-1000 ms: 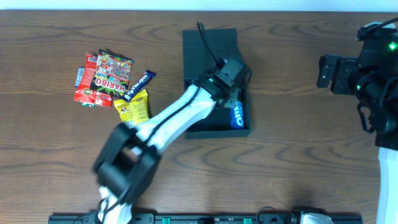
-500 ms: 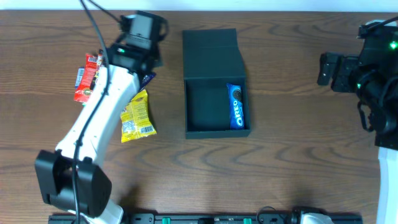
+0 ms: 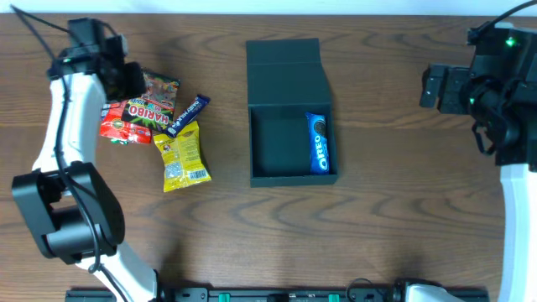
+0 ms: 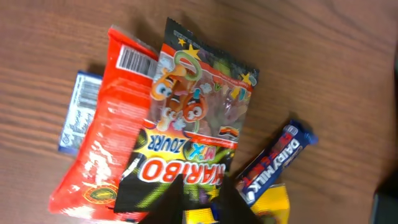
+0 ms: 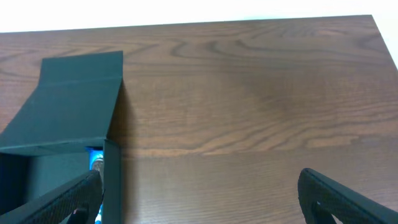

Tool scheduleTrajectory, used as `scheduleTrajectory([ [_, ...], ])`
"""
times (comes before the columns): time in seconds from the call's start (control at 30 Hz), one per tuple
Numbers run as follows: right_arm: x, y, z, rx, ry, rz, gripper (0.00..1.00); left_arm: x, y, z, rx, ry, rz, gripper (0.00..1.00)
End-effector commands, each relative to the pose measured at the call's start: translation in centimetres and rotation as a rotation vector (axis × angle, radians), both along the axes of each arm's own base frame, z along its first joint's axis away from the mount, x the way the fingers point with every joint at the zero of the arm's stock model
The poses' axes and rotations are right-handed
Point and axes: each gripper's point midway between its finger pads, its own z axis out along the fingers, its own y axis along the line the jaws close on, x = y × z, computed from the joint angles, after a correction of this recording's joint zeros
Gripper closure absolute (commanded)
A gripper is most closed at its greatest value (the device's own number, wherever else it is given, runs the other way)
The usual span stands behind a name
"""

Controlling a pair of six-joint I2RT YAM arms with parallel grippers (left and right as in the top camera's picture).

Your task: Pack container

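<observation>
One Oreo pack (image 3: 319,144) lies in the open container (image 3: 277,147) at mid-desk (image 3: 403,210), while other snacks (image 3: 183,155) wait to its left, where the left fingers (image 4: 166,206) hover slightly parted and empty over the Haribo bag (image 4: 186,124), and the right fingers (image 5: 348,196) are spread wide, holding nothing.

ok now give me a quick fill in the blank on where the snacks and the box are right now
1. The container holds one blue packet, branded ___.
2. The container's lid is ___.
3. Just below the Dairy Milk bar lies a packet coloured ___.
4. The Haribo packet lies ___ the container.

Missing words: Oreo; open; yellow; outside
</observation>
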Motion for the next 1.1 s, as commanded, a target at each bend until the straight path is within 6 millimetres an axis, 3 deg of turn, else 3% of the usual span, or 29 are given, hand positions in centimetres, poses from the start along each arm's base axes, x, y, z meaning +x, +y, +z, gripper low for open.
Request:
scheduleTrajectory([
  [0.0, 0.3, -0.2, -0.8, -0.004, 0.021, 0.008, 0.01, -0.2, 0.0, -0.5, -0.037, -0.010, -0.094, 0.58],
  [0.07, 0.3, -0.2, -0.9, -0.008, 0.025, 0.013, 0.01, -0.2, 0.6, -0.7, -0.039, -0.010, -0.082, 0.41],
  [0.13, 0.3, -0.2, -0.9, -0.020, 0.026, 0.025, 0.01, 0.0, 0.9, -1.5, -0.036, -0.004, -0.087, 0.32],
  [0.33, 0.3, -0.2, -0.9, -0.022, 0.026, 0.026, 0.01, 0.5, 1.0, -4.7, -0.042, 0.044, -0.097, 0.33],
  [0.63, 0.3, -0.2, -0.9, -0.031, 0.027, 0.035, 0.01, 0.8, 1.6, -7.9, -0.036, 0.089, -0.087, 0.32],
  [0.77, 0.3, -0.2, -0.9, -0.035, 0.028, 0.040, 0.01, 0.6, 1.5, -9.2, -0.045, 0.116, -0.087, 0.34],
  [0.93, 0.3, -0.2, -0.9, -0.036, 0.027, 0.040, 0.01, 0.6, 1.9, -9.4, -0.024, 0.121, -0.079, 0.44],
  [1.07, 0.3, -0.2, -0.9, -0.036, 0.026, 0.040, 0.01, 0.6, 2.2, -9.5, -0.008, 0.126, -0.072, 0.68],
])
